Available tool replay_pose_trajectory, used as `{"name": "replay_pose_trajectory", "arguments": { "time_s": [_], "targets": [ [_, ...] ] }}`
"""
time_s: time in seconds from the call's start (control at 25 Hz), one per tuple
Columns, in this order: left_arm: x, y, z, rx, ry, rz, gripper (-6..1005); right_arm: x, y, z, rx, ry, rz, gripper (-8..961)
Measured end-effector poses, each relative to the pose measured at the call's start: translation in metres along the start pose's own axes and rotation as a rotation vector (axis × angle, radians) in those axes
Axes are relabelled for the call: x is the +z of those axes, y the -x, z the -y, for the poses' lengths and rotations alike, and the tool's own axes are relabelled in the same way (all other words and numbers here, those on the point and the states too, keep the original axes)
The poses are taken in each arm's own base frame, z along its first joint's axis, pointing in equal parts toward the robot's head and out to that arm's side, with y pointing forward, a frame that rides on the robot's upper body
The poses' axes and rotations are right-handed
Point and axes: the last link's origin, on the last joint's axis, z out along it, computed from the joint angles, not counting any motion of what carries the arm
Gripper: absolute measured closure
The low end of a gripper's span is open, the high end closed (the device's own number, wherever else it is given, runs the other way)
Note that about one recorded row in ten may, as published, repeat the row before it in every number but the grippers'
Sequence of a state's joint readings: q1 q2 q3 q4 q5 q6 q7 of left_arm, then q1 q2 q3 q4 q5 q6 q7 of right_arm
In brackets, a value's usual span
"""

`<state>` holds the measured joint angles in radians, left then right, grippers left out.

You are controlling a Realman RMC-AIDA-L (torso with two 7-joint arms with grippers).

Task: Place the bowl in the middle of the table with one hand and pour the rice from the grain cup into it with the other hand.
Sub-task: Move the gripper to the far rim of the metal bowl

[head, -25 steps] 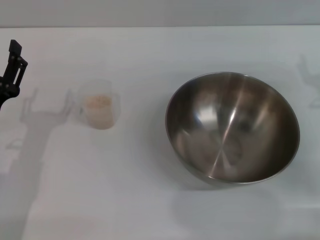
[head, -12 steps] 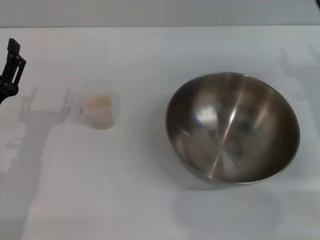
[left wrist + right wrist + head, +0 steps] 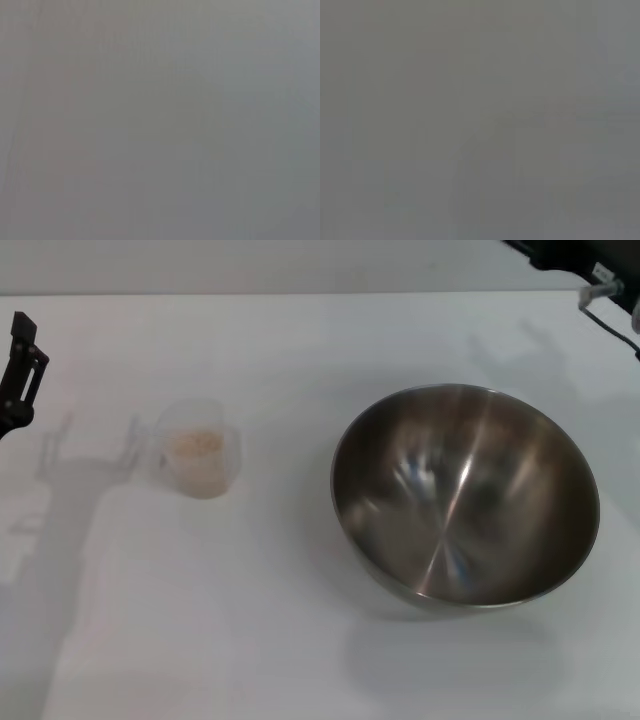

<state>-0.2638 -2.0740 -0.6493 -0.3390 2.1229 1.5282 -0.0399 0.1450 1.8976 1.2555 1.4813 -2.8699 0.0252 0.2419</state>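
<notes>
The steel bowl (image 3: 466, 495) stands right of centre on the white table (image 3: 300, 640); it is shiny inside and holds nothing. The clear grain cup (image 3: 197, 453) stands upright at the left, with pale rice (image 3: 194, 443) in it. My left gripper (image 3: 20, 370) shows at the far left edge, well left of the cup and apart from it. A dark part of my right arm (image 3: 585, 262) shows at the top right corner, beyond the bowl; its fingers do not show. Both wrist views show only plain grey.
The table's far edge (image 3: 300, 293) runs across the top of the head view. Arm shadows (image 3: 60, 470) lie on the table left of the cup and beyond the bowl.
My right arm has come into the top right corner, and its shadow has moved left across the table. My left gripper has hardly moved. Bowl and cup have not moved.
</notes>
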Motion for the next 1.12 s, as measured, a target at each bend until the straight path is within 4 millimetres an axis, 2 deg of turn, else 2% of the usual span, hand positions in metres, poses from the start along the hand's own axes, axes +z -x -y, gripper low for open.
{"name": "replay_pose_trajectory", "arguments": {
  "time_s": [0.24,0.48,0.68,0.88,1.12],
  "targets": [
    [0.001,-0.001,0.001,0.001,-0.007,-0.004,166,-0.004,0.030,-0.016,-0.090,-0.024,-0.301,180],
    [0.001,-0.001,0.004,0.004,-0.020,-0.006,166,-0.007,0.046,-0.017,-0.133,0.064,-0.610,184],
    [0.000,-0.001,0.007,0.003,-0.032,-0.006,166,-0.011,0.045,-0.003,-0.131,0.124,-0.773,187],
    [0.001,-0.002,0.008,0.004,-0.036,-0.013,166,-0.008,0.032,0.011,-0.117,0.141,-0.883,191],
    [0.000,-0.002,0.009,0.005,-0.040,-0.014,167,-0.001,0.017,0.016,-0.114,0.165,-0.950,195]
  ]
}}
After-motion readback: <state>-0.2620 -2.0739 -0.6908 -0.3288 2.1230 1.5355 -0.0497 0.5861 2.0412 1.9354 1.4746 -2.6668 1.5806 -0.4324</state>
